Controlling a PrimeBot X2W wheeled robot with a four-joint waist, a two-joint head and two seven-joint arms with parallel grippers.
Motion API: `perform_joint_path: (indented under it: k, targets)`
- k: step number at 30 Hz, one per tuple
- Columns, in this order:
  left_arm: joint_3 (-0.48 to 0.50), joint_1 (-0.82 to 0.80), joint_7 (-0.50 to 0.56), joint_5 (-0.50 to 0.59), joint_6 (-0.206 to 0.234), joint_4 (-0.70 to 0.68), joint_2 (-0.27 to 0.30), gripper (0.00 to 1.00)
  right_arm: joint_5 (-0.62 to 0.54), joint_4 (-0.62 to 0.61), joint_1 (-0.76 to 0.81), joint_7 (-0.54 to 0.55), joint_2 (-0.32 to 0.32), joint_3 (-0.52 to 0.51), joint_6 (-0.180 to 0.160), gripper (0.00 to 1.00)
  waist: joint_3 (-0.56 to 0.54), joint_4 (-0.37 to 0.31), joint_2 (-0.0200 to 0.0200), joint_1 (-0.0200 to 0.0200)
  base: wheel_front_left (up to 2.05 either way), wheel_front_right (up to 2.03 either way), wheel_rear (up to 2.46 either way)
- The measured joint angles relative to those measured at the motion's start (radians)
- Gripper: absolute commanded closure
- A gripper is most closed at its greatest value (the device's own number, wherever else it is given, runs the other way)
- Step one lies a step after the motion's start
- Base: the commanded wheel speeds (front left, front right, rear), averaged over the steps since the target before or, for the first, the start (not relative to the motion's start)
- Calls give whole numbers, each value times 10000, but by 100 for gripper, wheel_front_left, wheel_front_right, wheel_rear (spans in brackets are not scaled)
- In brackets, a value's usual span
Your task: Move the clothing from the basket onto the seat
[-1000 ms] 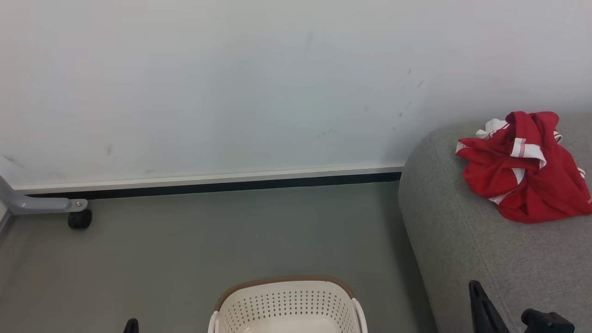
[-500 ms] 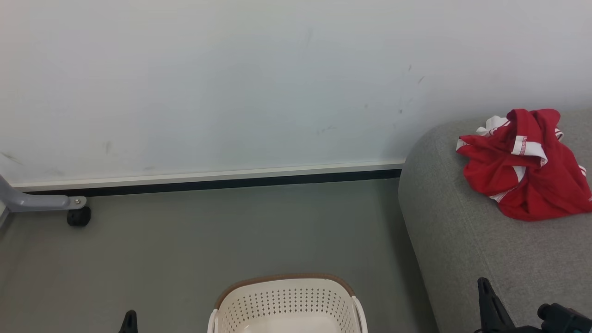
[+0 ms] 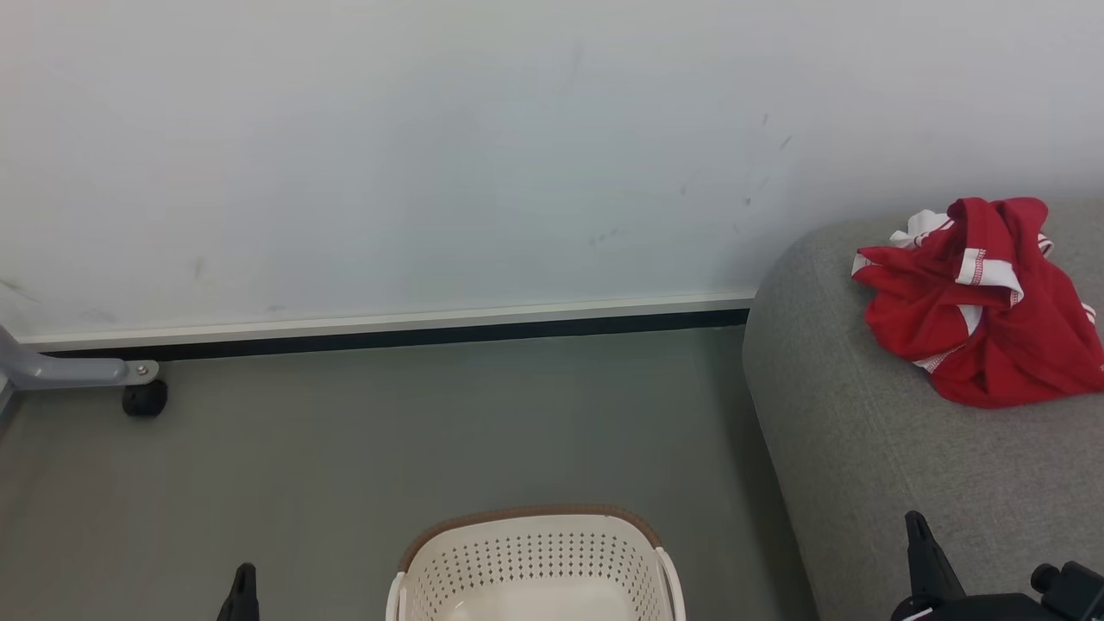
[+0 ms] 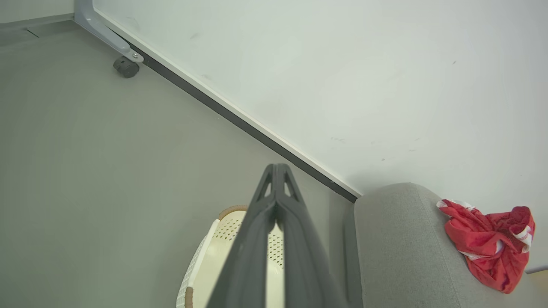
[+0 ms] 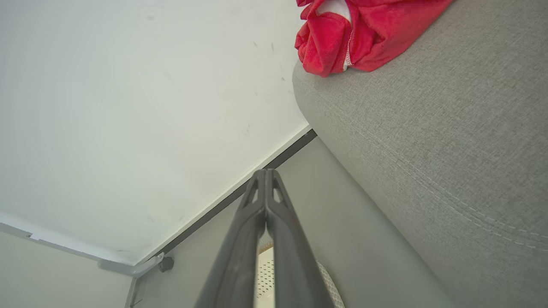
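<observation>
Red clothing (image 3: 992, 336) lies on the grey seat (image 3: 862, 483); left gripper (image 4: 277, 167) and right gripper (image 5: 265, 172) are pressed together.

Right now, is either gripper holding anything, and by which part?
Nothing is held. The left gripper and right gripper have their jaws shut on empty air; the clothing lies loose on the seat, clear of both.

I find nothing to read here: no lettering, label, brand, number or sign on the basket (image 3: 535, 556), the clothing (image 3: 992, 341), the seat (image 3: 862, 457) or the wall (image 3: 431, 155).
</observation>
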Motion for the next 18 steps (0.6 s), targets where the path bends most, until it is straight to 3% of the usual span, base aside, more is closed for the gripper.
perform_joint_path:
  k: [18]
  targets:
    - [384,-488,566,-1971,-364,201,-265,100,2128,209,-367,558,228,-715,414,100,117,-12,0,0,0,0,0]
